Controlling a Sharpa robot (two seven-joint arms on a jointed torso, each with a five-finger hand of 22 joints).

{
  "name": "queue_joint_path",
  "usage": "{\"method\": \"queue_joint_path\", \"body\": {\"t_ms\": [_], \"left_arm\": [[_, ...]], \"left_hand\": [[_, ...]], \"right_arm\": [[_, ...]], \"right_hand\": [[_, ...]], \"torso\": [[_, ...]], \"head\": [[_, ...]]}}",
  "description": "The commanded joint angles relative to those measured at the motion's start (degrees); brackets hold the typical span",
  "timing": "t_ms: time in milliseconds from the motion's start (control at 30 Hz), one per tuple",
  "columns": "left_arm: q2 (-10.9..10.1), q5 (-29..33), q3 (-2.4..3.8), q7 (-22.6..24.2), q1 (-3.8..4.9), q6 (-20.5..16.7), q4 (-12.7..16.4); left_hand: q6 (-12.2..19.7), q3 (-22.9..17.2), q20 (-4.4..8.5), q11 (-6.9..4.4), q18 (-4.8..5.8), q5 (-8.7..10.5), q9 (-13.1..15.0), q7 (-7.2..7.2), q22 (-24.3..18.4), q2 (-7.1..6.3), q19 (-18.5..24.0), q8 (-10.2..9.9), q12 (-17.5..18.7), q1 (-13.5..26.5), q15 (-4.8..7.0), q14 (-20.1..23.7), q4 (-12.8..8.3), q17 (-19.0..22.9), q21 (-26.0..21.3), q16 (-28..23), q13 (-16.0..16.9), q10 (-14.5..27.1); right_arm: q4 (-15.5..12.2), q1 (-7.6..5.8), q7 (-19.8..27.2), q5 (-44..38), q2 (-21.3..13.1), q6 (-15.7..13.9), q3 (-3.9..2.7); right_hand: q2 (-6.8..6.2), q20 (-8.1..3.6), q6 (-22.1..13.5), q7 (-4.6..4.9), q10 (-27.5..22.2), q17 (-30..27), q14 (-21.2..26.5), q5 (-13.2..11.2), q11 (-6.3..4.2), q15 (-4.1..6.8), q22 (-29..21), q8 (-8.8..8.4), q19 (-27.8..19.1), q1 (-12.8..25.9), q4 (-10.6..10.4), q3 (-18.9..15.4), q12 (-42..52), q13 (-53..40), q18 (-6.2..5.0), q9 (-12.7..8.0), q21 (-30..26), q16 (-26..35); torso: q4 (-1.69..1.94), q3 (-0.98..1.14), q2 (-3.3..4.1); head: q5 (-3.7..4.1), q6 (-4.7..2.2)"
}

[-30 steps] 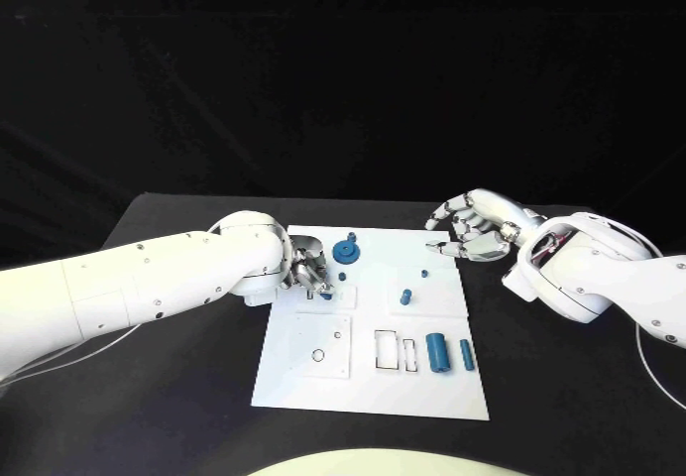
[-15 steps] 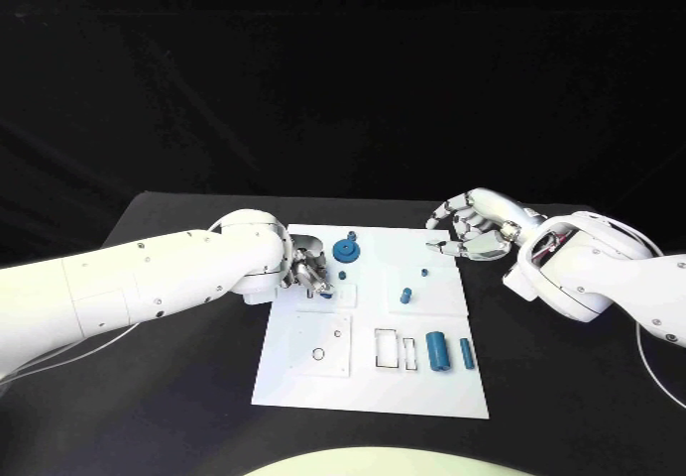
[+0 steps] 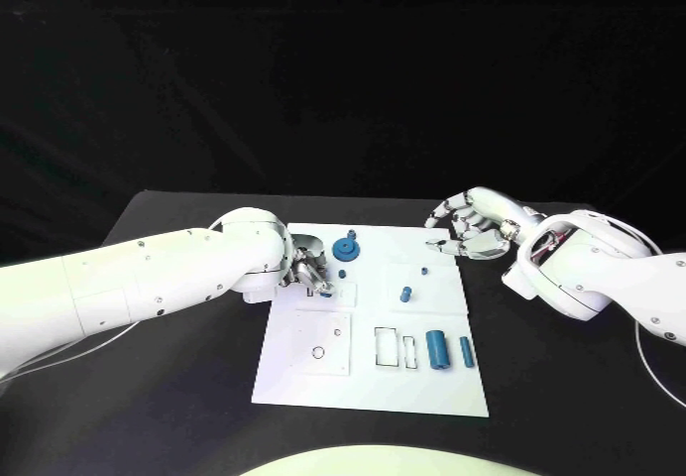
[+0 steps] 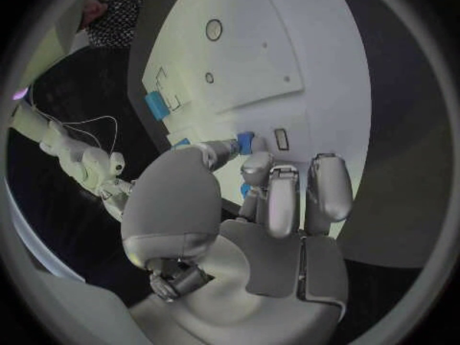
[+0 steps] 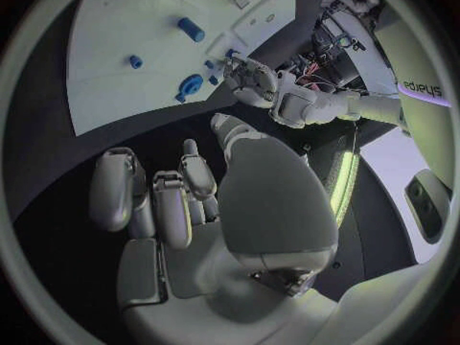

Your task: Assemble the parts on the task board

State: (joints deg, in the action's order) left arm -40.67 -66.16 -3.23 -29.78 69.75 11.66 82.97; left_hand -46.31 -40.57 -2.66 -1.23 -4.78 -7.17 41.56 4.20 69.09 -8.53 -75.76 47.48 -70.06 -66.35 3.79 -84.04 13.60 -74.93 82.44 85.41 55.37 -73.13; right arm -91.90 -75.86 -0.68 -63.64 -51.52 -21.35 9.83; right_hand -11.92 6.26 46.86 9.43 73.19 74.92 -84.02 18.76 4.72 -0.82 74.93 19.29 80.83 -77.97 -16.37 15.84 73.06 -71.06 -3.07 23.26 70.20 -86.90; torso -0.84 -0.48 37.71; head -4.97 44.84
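Task board holds blue parts; hands hover.

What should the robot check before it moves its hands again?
1. Left hand on a part: ok, its fingers touch a small blue part.
2. Part firmly held: cannot tell.
3. Right hand out of the way: ok, beside the task board's far corner, holding nothing.
4. Blue gear standing on the board: ok.
5. Two blue cylinders waiting near the slots: ok.
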Motion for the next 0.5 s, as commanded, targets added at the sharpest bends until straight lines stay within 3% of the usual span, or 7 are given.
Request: {"method": "queue_joint_path", "body": {"t_ms": [33,333,500], "left_arm": [[0.2,0.5,-0.14,-0.2,-0.15,1.1,-0.2],[0.6,1.3,-0.13,-0.3,-0.14,1.4,-0.9],[1.0,1.8,-0.13,-0.3,-0.13,1.6,-1.3]], "left_hand": [[-1.8,-8.1,-0.05,0.07,0.6,-0.21,0.1,-1.33,0.2,0.39,-0.4,0.2,-0.3,0.4,0.5,-4.0,-7.8,-7.5,0.3,0.3,0.2,-0.5],[-2.2,-8.3,0.04,-0.06,0.7,-0.19,0.2,-1.47,0.7,0.76,-0.8,0.3,-1.0,0.9,0.61,-4.1,-7.8,-7.7,0.5,0.4,1.5,-1.2],[-2.8,-8.5,0.21,-0.22,0.8,-0.14,0.3,-1.67,1.3,1.72,-1.1,0.4,-1.4,2.6,0.77,-4.2,-7.2,-8.1,0.7,0.7,2.1,-1.6]], "right_arm": [[0.0,0.08,0.4,-0.5,0.1,1.0,0.0],[0.0,0.11,0.3,-0.5,0.1,1.1,0.0],[0.0,0.13,0.3,-0.5,0.1,1.1,0.0]], "right_hand": [[0.28,0.05,-0.4,-0.08,-0.3,7.8,-4.1,0.3,-0.18,0.5,4.1,0.26,-0.4,0.2,0.1,0.0,-0.3,0.1,-1.17,-0.1,-0.1,0.2],[0.28,0.05,-0.4,-0.08,-0.3,7.8,-4.1,0.3,-0.18,0.5,4.1,0.26,-0.4,0.2,0.1,0.0,-0.3,0.1,-1.17,-0.1,-0.1,0.2],[0.28,0.05,-0.4,-0.07,-0.4,7.8,-4.1,0.4,-0.18,0.51,4.1,0.29,-0.5,0.2,0.1,0.0,-0.3,0.1,-1.19,-0.1,-0.2,0.3]], "torso": [[-0.03,0.01,-0.02],[-0.05,0.02,-0.01],[-0.07,0.02,-0.03]], "head": [[-0.07,0.07],[-0.05,0.12],[-0.02,0.12]]}}
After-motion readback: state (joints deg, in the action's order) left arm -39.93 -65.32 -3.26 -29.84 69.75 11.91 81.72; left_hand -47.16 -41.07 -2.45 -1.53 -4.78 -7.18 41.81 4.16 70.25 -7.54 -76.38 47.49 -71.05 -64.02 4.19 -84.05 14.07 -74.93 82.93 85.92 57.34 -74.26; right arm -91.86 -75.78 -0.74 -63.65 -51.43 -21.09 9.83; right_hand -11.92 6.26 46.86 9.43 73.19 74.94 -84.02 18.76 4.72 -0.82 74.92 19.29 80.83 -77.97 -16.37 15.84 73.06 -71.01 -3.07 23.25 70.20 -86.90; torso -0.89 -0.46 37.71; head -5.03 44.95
